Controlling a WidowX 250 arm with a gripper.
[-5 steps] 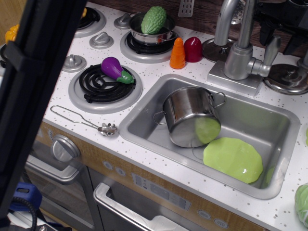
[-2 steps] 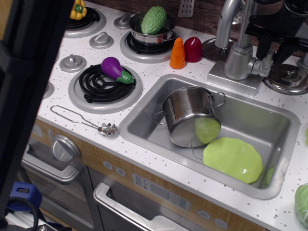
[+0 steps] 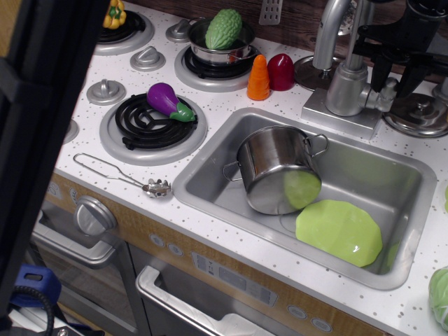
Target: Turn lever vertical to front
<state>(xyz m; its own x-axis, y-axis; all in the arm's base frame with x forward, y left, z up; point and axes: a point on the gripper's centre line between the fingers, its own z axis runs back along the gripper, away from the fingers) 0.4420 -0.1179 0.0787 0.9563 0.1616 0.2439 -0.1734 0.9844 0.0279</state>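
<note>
Silver-grey lever (image 3: 389, 89): short stub at the right side of the faucet body (image 3: 348, 89), right of the sink's back rim; its rounded tip shows between the black fingers.
Black gripper (image 3: 397, 75): at the upper right, fingers (image 3: 378, 73) pointing down on either side of the lever; whether they press it or merely flank it, cannot tell.
Change since a second ago: the lever then stood free as a long paddle slanting up to the right, with the gripper higher and clear of it — now the gripper has come down over it and it looks shorter.
Change since 0.4 s ago: slight; the gripper sits a little lower around the lever.
Unmoved: pot, plate, eggplant and strainer lie as before.
Sink (image 3: 210, 175): one, steel basin.
Steel pot (image 3: 274, 168): one in the sink, tipped on its side.
Green plate (image 3: 339, 232): one, flat on the sink floor, just right of the pot.
Small pan (image 3: 203, 36): one on the rear burner, holding one bumpy green gourd (image 3: 223, 28).
Purple eggplant (image 3: 168, 101): one, on the black front burner (image 3: 150, 126).
Orange carrot (image 3: 258, 78): one, upright, touching one red piece (image 3: 281, 71).
Wire strainer (image 3: 119, 175): one, on the counter edge — handle to the left.
Yellow pepper (image 3: 112, 12): one, far back left.
</note>
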